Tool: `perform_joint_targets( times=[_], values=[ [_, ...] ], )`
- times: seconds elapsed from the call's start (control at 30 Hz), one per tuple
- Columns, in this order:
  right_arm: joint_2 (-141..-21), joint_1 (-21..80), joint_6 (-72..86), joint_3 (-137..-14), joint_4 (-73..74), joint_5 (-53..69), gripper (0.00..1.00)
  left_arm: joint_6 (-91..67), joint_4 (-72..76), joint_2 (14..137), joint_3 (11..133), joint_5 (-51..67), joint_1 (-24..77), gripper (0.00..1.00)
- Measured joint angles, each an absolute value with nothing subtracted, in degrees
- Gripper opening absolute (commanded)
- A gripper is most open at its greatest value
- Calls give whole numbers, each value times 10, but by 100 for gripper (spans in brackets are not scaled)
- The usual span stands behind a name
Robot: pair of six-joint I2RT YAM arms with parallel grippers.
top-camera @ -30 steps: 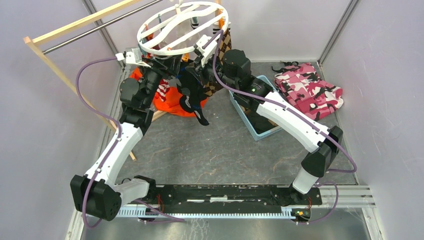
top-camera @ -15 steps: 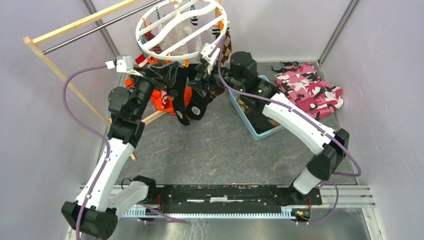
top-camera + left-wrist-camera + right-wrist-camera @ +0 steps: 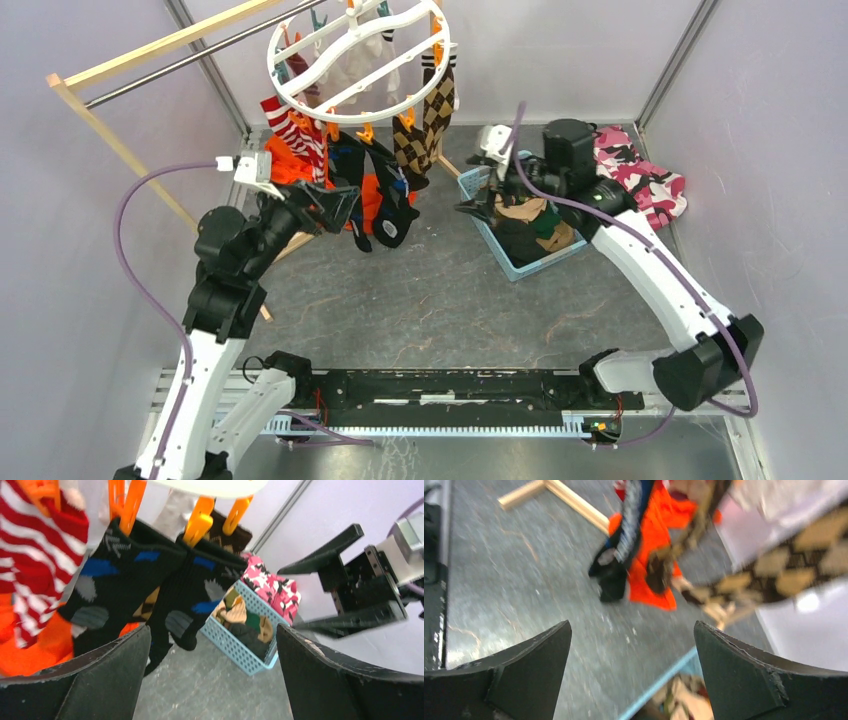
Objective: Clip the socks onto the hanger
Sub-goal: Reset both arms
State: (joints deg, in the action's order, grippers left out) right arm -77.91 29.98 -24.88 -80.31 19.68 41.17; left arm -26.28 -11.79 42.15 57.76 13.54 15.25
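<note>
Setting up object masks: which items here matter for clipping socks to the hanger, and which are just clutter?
Job:
hanger
black-blue socks, clipped
red-striped sock, clipped
argyle sock, clipped
loose socks in the basket

Clutter:
orange garment
pink camo cloth
wooden rack

White hanger [image 3: 358,60], red-white striped sock [image 3: 287,128]

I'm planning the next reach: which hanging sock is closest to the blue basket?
The brown argyle sock, rightmost in the row; the black-and-blue socks and the red-and-white striped sock hang further from the blue basket.
</note>
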Motion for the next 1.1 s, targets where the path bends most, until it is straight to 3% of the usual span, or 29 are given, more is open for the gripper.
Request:
perform_joint_targets(
  times=[0.13,0.3,0.63,0.87,1.1],
  values=[
    [-723,213,-265,-738,222,404,98,-242,-192,371,572,136,152,100],
    [-668,109,-213,-703,215,288,98,-220,-260,337,567,102,152,100],
    [-615,32,-119,-695,184,143,98,-198,-357,479,648,-32,112,100],
    [-612,29,-64,-695,170,67,98,-227,-267,490,601,89,-104,100],
    [-628,29,-9,-710,168,-24,98,-250,-251,489,581,140,-137,100]
  ],
)
